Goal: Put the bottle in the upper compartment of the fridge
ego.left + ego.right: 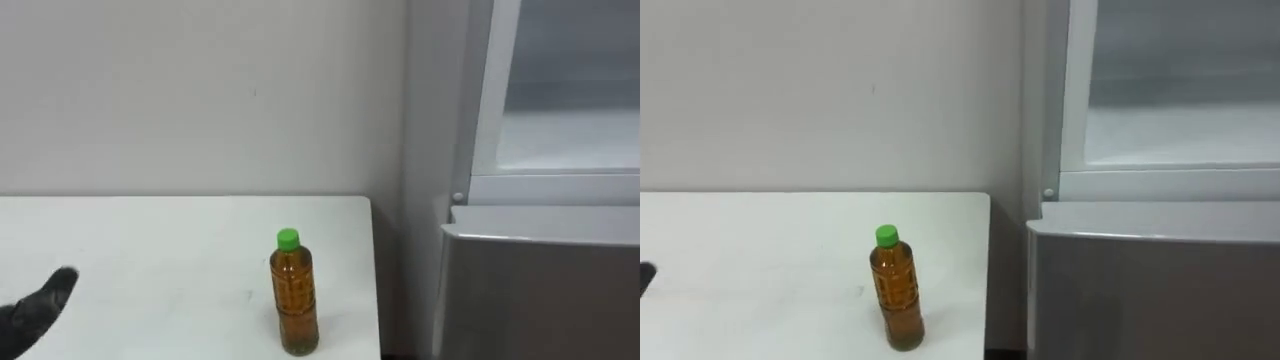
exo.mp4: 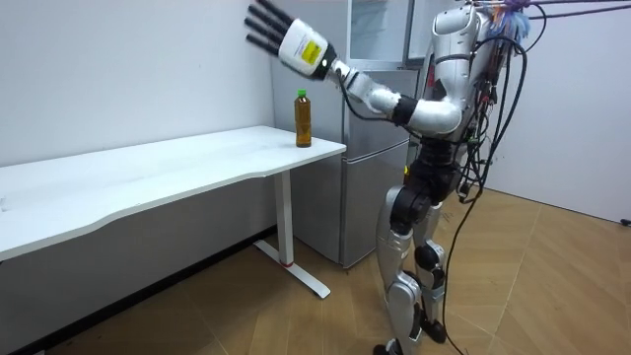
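Stands at the white table [image 1: 150,240], with the fridge [image 1: 540,290] just beside its right edge. Holds the left hand [image 1: 40,305] raised over the surface's left part, fingers straight and spread, grasping nothing. Has the bottle [image 1: 294,305] upright near the surface's right edge, green cap pointing up, long axis vertical, well apart from the hand.

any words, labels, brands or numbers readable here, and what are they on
No text can be read.
Bottle: no legible label.
Left hand: pale tag on its back, print too small to read.
Fridge: no writing visible.
Table: no writing visible.
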{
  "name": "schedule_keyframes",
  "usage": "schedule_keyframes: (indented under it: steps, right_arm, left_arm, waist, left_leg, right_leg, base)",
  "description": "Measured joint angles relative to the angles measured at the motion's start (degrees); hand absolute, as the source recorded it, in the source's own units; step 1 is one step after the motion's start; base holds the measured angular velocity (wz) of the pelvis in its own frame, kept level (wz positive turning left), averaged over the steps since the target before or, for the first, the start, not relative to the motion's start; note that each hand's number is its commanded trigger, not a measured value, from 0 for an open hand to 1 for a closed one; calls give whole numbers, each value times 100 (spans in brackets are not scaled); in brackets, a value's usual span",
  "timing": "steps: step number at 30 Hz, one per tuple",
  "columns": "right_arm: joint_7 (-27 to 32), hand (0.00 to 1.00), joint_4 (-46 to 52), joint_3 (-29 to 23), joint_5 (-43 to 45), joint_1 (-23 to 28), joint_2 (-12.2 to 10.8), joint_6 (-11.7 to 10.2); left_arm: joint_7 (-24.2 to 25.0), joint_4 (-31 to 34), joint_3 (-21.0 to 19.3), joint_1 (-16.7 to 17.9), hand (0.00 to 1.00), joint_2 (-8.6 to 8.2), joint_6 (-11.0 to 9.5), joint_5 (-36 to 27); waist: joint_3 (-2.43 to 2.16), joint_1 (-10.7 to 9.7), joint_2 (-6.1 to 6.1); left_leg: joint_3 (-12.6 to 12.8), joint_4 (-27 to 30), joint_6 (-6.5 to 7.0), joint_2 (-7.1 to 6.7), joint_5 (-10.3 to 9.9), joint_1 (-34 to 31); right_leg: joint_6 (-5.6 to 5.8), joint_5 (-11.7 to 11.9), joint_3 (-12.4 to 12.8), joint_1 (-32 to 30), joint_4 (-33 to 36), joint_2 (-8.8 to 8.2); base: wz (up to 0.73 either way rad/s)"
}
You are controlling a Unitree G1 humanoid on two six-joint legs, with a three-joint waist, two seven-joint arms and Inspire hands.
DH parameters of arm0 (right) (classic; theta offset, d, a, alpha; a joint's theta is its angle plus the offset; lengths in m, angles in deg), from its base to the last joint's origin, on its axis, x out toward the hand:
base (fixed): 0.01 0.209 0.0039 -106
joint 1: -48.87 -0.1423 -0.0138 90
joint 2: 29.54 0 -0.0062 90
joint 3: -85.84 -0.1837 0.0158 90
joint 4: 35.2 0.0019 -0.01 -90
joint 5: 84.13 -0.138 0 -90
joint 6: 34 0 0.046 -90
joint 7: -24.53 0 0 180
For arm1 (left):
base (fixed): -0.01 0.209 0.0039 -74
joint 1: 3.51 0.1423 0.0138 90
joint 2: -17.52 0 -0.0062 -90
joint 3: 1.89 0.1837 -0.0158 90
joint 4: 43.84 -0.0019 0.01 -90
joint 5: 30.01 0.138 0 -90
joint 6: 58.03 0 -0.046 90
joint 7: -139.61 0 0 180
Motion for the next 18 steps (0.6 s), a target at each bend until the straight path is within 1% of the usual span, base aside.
schedule_keyframes:
  steps: [1,2,3,4,5,6,7,8,9,10,11,12,13,14,16,17,18]
  right_arm:
    - [6,0,33,-28,1,45,5,1]
    - [6,0,49,-38,-3,53,10,1]
    - [6,0,46,-66,9,102,16,6]
    - [4,0,53,-146,57,121,19,9]
    - [3,0,63,-178,77,134,18,9]
    - [0,0,75,-214,80,156,13,11]
    - [-1,0,88,-252,121,174,10,21]
    - [-5,0,119,-295,169,171,9,43]
    - [-10,0,247,-394,248,208,9,92]
    - [-41,0,274,-462,305,212,14,85]
    - [-42,0,274,-459,307,215,18,85]
    - [-43,0,283,-444,296,229,17,86]
    - [-44,0,278,-442,295,230,22,86]
    - [-48,0,278,-440,295,229,25,86]
    - [-58,0,247,-438,288,271,23,85]
    - [-55,0,246,-438,281,271,23,85]
    - [-51,0,246,-437,266,269,21,79]
  left_arm:
    - [-79,-240,4,86,0,-55,-4,-107]
    - [-115,-395,5,130,0,-54,-6,-169]
    - [-186,-769,30,214,0,-49,-47,-336]
    - [-203,-1312,76,277,0,-49,-108,-467]
    - [-206,-1573,113,316,0,-50,-102,-559]
    - [-221,-2090,203,390,0,-51,-97,-696]
    - [-197,-2622,280,393,0,-52,-96,-813]
    - [-187,-2889,304,395,0,-55,-95,-854]
    - [-168,-3395,362,410,0,-58,-95,-902]
    - [-163,-3880,471,427,0,-58,-92,-922]
    - [-153,-4090,521,434,0,-60,-89,-925]
    - [-115,-4420,673,467,0,-55,-87,-932]
    - [-58,-4848,834,468,0,-54,-93,-933]
    - [-24,-5058,910,471,0,-56,-89,-933]
    - [63,-5733,1175,479,0,-56,-73,-924]
    - [67,-5883,1229,479,0,-56,-73,-925]
    - [68,-6199,1335,465,0,-54,-76,-924]
  waist:
    - [-17,64,9]
    - [-18,79,-7]
    - [-11,81,-11]
    - [4,74,-23]
    - [-2,71,-7]
    - [-8,72,-17]
    - [3,69,-4]
    - [1,71,-15]
    - [2,75,-20]
    - [-1,59,-34]
    - [0,64,-44]
    - [-9,65,-44]
    - [-2,65,-70]
    - [-2,62,-69]
    - [2,25,-79]
    - [1,16,-78]
    - [-2,-15,-72]
  left_leg:
    - [-3,0,0,-7,0,6]
    - [-4,0,0,-8,0,11]
    - [-36,-1,0,-13,0,30]
    - [-45,-8,1,-20,0,69]
    - [-47,-9,1,-23,0,81]
    - [-45,-9,1,-27,-1,102]
    - [-39,-7,1,-29,-1,102]
    - [-40,-12,1,-29,-2,101]
    - [-38,-20,2,-30,-5,104]
    - [-38,-20,4,-29,-14,105]
    - [-37,-21,3,-28,-16,104]
    - [-37,-19,2,-24,-21,102]
    - [-37,-19,5,-25,-26,98]
    - [-36,-18,8,-25,-32,100]
    - [-30,-18,10,-27,-42,110]
    - [-30,-20,11,-29,-42,114]
    - [-31,-22,12,-31,-42,115]
  right_leg:
    - [7,-11,20,1,9,-5]
    - [7,-11,22,7,5,-5]
    - [8,-11,14,40,-9,-5]
    - [14,-15,12,70,-5,-11]
    - [16,-16,17,81,-6,-14]
    - [22,-21,19,101,-1,-20]
    - [26,-34,14,118,-1,-23]
    - [28,-39,14,126,1,-24]
    - [28,-61,21,119,4,-27]
    - [28,-72,18,105,23,-30]
    - [28,-72,12,105,23,-28]
    - [27,-70,-7,112,18,-25]
    - [28,-66,-18,119,12,-25]
    - [29,-65,-22,121,12,-25]
    - [34,-62,-17,141,11,-30]
    - [35,-62,-11,141,15,-30]
    - [36,-63,-3,136,13,-31]
  base:
    - [0]
    - [0]
    - [4]
    - [4]
    - [0]
    - [0]
    - [3]
    - [5]
    - [0]
    - [0]
    - [0]
    - [3]
    - [0]
    - [0]
    - [0]
    - [0]
    - [0]
